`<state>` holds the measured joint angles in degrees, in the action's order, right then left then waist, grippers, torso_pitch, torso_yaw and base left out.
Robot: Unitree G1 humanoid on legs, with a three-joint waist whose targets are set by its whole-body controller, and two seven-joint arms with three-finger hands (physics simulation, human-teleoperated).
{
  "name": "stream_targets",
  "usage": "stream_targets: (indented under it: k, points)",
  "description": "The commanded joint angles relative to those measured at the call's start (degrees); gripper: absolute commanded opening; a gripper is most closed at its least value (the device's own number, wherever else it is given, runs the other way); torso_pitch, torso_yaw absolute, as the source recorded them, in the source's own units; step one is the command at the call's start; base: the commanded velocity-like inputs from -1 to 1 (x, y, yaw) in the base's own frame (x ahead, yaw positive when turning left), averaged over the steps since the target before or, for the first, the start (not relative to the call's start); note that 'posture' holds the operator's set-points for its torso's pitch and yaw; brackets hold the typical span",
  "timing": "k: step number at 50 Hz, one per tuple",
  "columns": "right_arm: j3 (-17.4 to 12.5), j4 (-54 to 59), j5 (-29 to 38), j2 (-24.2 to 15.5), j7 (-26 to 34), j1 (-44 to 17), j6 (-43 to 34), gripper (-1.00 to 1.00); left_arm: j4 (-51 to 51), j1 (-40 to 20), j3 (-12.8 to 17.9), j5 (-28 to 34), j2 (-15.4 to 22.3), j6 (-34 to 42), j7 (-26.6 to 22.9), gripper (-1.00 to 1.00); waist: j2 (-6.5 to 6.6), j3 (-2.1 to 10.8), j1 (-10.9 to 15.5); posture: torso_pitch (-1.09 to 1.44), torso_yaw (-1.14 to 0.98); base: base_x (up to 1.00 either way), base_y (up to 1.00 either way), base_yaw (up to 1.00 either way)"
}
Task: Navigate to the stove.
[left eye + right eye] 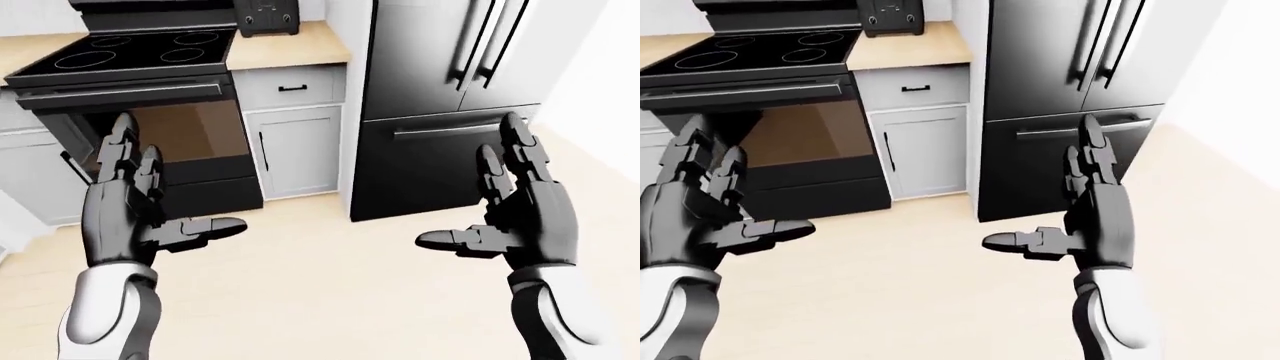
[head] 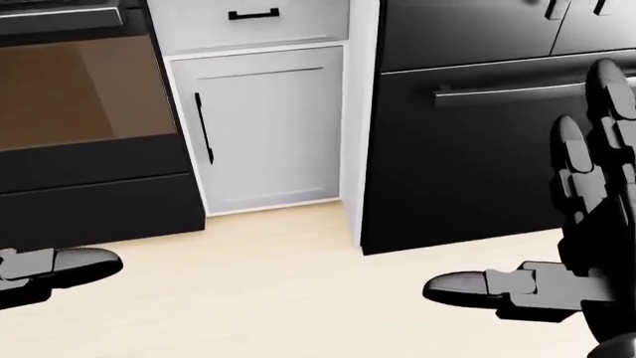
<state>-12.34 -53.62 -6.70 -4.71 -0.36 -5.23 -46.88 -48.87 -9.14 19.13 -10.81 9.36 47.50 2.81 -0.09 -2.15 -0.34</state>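
Both the left hand (image 1: 130, 217) and the right hand (image 1: 520, 217) are hovering over the pale floor (image 1: 320, 277) with fingers spread and thumbs pointing inward, gripping nothing. Beyond them, the black stove (image 1: 140, 56) is sitting at the upper left of the left-eye view, with a white cabinet (image 1: 295, 150) beside it and a black refrigerator (image 1: 450, 97) standing to the right.

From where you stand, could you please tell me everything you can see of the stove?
The stove stands at the upper left of the left-eye view, black and glossy, with a flat cooktop marked by four ring burners. Below runs a long bar handle across the oven door, whose brown-tinted window looks shut. A dark drawer panel sits at its base on the pale wood floor. A light cabinet with a wooden counter adjoins its right side. Nothing rests on the cooktop, and neither hand touches it.
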Motion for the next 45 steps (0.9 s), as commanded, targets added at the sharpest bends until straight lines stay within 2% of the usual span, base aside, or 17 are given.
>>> stream_targets:
  k: [1, 5, 6, 10, 15, 16, 17, 20, 31, 32, 34, 37, 40, 41, 42, 43, 45]
  points:
    - [-0.2, -1.8, 0.2, -0.4, -0.2, -1.0, 1.4, 1.0, -2.0, -1.2, 0.1, -0.3, 0.4, -1.4, -0.2, 1.0, 0.11, 0.43, -0.1, 0.0, 0.0, 0.0, 0.48, 0.0]
    - [-0.2, -2.1, 0.2, -0.4, -0.2, -1.2, 1.0, 1.0, -2.3, -1.4, 0.4, -0.6, 0.5, -0.8, -0.2, 1.0, -3.8, 1.04, -0.3, 0.0, 0.0, 0.0, 0.48, 0.0]
    - [-0.3, -2.2, 0.2, -0.4, -0.2, -1.2, 0.8, 1.0, -2.3, -1.4, 0.4, -0.6, 0.6, -0.8, -0.2, 1.0, -1.87, 0.71, -0.9, 0.0, 0.0, 0.0, 0.48, 0.0]
    - [-0.4, -2.1, 0.2, -0.3, -0.2, -1.3, 0.9, 1.0, -2.3, -1.4, 0.3, -0.6, 0.6, -0.7, -0.1, 1.0, -2.86, 1.82, -0.5, 0.0, 0.0, 0.0, 0.48, 0.0]
    - [-0.2, -1.9, 0.2, -0.3, -0.2, -1.3, 1.1, 1.0, -1.7, -1.4, 0.1, -0.4, 0.6, -1.5, -0.2, 1.0, 1.29, 0.51, -0.9, 0.0, 0.0, 0.0, 0.48, 0.0]
    - [-0.2, -1.8, 0.2, -0.3, -0.2, -1.3, 1.1, 1.0, -1.7, -1.4, 0.1, -0.4, 0.6, -1.5, -0.2, 1.0, 3.15, 1.0, -0.9, 0.0, 0.0, 0.0, 0.48, 0.0]
    - [-0.2, -1.8, 0.3, -0.3, -0.2, -1.3, 1.1, 1.0, -1.9, -1.4, 0.2, -0.5, 0.6, -1.2, -0.2, 1.0, 6.52, 2.0, -0.7, 0.0, 0.0, 0.0, 0.48, 0.0]
    - [-0.2, -1.8, 0.3, -0.4, -0.3, -1.5, 0.8, 1.0, -1.6, -1.5, 0.0, -0.4, 0.6, -1.4, -0.2, 1.0, 3.87, 0.87, -0.1, 0.0, 0.0, 0.0, 0.48, 0.0]
    - [-0.4, -1.2, 0.0, -0.2, 0.0, -0.7, 2.1, 1.0, -2.1, -1.2, -0.1, -0.2, 0.4, -1.3, -0.1, 1.0, -3.62, 0.69, -0.7, 0.0, 0.0, 0.0, 0.48, 0.0]
    - [-0.4, -1.3, 0.0, -0.2, 0.0, -0.7, 2.0, 1.0, -1.9, -1.2, 0.0, -0.2, 0.4, -1.4, -0.2, 1.0, -1.86, 0.63, -1.2, 0.0, 0.0, 0.0, 0.48, 0.0]
    - [-0.2, -1.2, 0.1, -0.1, -0.2, -0.7, 2.0, 1.0, -2.1, -1.2, 0.1, -0.3, 0.4, -1.2, -0.1, 1.0, -3.14, 1.43, -0.6, 0.0, 0.0, 0.0, 0.48, 0.0]
    - [0.0, -1.3, 0.2, -0.2, -0.2, -0.7, 1.9, 1.0, -1.6, -1.2, 0.1, -0.3, 0.4, -1.7, -0.2, 1.0, -2.21, 1.57, -0.5, 0.0, 0.0, 0.0, 0.48, 0.0]
    - [0.0, -1.2, 0.3, -0.1, -0.2, -0.6, 2.1, 1.0, -1.7, -1.1, 0.1, -0.3, 0.4, -1.7, -0.3, 1.0, 0.66, 0.56, -0.8, 0.0, 0.0, 0.0, 0.48, 0.0]
    - [0.0, -1.1, 0.3, -0.1, -0.1, -0.6, 2.1, 1.0, -1.6, -1.0, 0.1, -0.2, 0.4, -1.9, -0.3, 1.0, 2.25, 0.85, -0.8, 0.0, 0.0, 0.0, 0.48, 0.0]
    - [0.1, -1.3, 0.3, -0.1, -0.2, -0.7, 1.9, 1.0, -1.8, -1.0, 0.2, -0.3, 0.4, -1.7, -0.3, 1.0, 5.12, 1.75, -0.8, 0.0, 0.0, 0.0, 0.48, 0.0]
    - [0.1, -1.4, 0.4, -0.1, -0.2, -0.7, 1.8, 1.0, -1.9, -1.1, 0.2, -0.4, 0.4, -1.4, -0.2, 1.0, 6.01, 2.58, -0.9, 0.0, 0.0, 0.0, 0.48, 0.0]
    - [0.0, -1.2, 0.4, 0.0, -0.1, -0.5, 2.3, 1.0, -1.9, -1.0, 0.3, -0.4, 0.4, -1.5, -0.3, 1.0, 4.37, 0.62, -0.4, 0.0, 0.0, 0.0, 0.48, 0.0]
